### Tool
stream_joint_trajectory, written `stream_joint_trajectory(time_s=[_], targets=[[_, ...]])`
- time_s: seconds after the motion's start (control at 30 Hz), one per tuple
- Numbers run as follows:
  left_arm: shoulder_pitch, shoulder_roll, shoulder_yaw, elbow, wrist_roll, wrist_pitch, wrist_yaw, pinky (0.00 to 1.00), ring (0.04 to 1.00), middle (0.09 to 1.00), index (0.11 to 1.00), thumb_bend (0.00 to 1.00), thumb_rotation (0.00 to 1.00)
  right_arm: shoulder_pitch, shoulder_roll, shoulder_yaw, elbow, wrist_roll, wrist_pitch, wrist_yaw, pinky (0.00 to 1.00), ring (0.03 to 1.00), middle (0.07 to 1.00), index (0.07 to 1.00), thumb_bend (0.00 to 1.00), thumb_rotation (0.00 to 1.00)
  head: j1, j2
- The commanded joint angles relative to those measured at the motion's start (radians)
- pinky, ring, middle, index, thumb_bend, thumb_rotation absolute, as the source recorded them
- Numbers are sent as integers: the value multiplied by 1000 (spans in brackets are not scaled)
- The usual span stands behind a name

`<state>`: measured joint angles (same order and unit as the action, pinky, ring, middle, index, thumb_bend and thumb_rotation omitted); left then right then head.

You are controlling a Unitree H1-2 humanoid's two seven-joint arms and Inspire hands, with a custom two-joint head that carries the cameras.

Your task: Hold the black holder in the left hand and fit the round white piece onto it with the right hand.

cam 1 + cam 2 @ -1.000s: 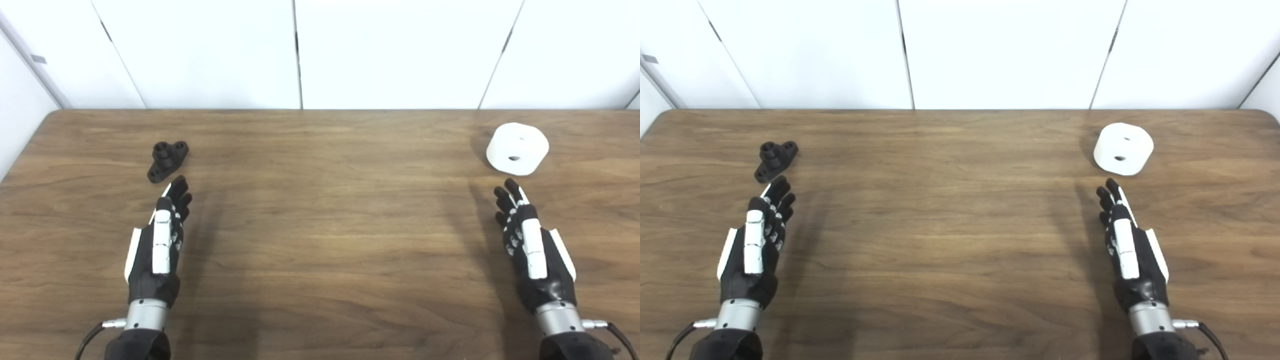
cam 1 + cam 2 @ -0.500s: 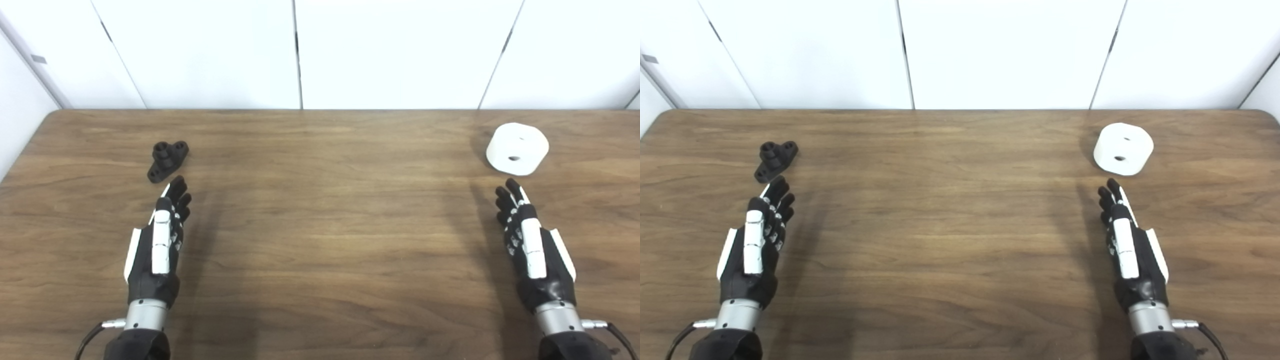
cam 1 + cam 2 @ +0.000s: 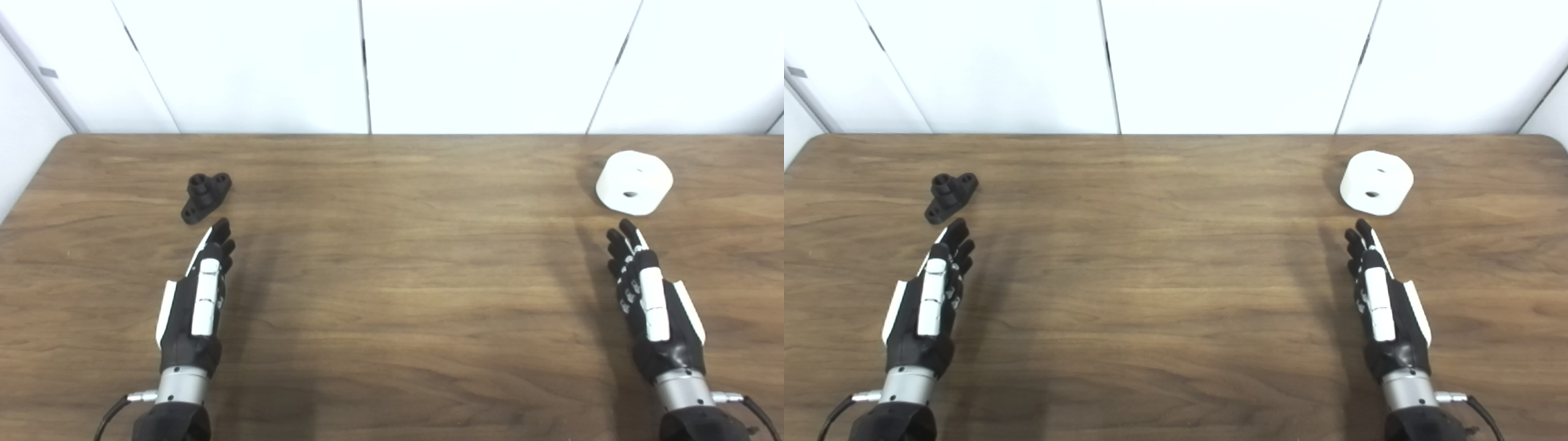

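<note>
Left robot hand (image 3: 197,304) has shifted slightly since the earlier frames: it has rolled a bit and its fingertips (image 3: 219,233) have drawn no closer to the black holder (image 3: 206,196), edge-on to the cameras, fingers extended and loosely apart, holding nothing. Right robot hand (image 3: 650,303) has barely moved, also empty, fingers stretched out and a little apart, pointing at the round white piece (image 3: 634,182). Neither part has moved. Black holder lies on the far left of the tabletop (image 3: 404,275), just beyond the left fingertips, not touched; it shows a raised stub and small holes in its flange. Round white piece sits at far right, just beyond the right fingertips, apart from them, with two small dark holes visible on it. The two parts are well apart from each other. Judgement: task is at the very start, reach phase only; the left arm has yet to close in to grasp the holder, nothing picked up yet, fitting not begun. Next likely needs the left fingers to close around the holder.
</note>
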<state>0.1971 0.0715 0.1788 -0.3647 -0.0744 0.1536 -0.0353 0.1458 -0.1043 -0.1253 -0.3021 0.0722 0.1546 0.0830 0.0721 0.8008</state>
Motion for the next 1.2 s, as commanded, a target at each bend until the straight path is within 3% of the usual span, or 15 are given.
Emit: stream_joint_trajectory(time_s=[0.0,0.13,0.3,0.4,0.5,0.63,0.73,0.8,0.87,0.93,1.03,1.17], targets=[[2,19,0,-51,15,6,10,992,980,982,957,473,836,12,-15,-4,-36,12,-12,1,1000,984,957,973,520,1000,5,-2],[-16,41,8,-79,122,42,43,995,978,959,935,529,604,14,-18,-9,-36,20,-16,4,1000,977,956,974,507,1000,20,-10],[-56,80,30,-123,241,116,76,835,908,934,899,573,311,15,-23,-11,-27,27,-29,9,1000,977,954,970,509,1000,29,-24],[-92,124,43,-124,332,153,97,809,872,895,861,649,197,17,-26,-11,-23,31,-35,10,1000,974,955,969,510,1000,33,-32],[-128,171,42,-135,452,231,102,783,871,878,846,730,222,19,-30,-12,-16,32,-44,12,1000,973,955,970,517,1000,35,-37],[-167,210,47,-139,530,302,84,749,875,899,845,751,218,18,-33,-13,-9,29,-54,13,1000,973,952,969,519,1000,40,-42],[-191,212,52,-130,608,315,76,733,859,886,835,750,189,19,-32,-14,-6,30,-59,12,1000,954,945,965,516,1000,46,-44],[-211,204,65,-118,664,316,51,646,816,880,824,753,169,20,-31,-16,-4,34,-59,13,1000,947,943,964,525,1000,46,-44],[-230,217,60,-89,759,316,13,571,753,882,824,749,212,18,-28,-18,1,49,-63,16,1000,942,943,964,527,1000,45,-45],[-251,236,49,-49,844,316,-15,654,812,879,813,747,281,18,-26,-19,3,55,-66,17,1000,935,943,963,524,1000,45,-46],[-283,255,38,20,901,316,-19,768,880,876,793,776,298,20,-26,-18,3,51,-70,16,1000,932,941,965,528,1000,44,-45],[-324,241,48,107,942,316,-34,824,921,899,803,785,341,21,-28,-16,4,50,-73,19,1000,935,941,964,528,1000,43,-44]])
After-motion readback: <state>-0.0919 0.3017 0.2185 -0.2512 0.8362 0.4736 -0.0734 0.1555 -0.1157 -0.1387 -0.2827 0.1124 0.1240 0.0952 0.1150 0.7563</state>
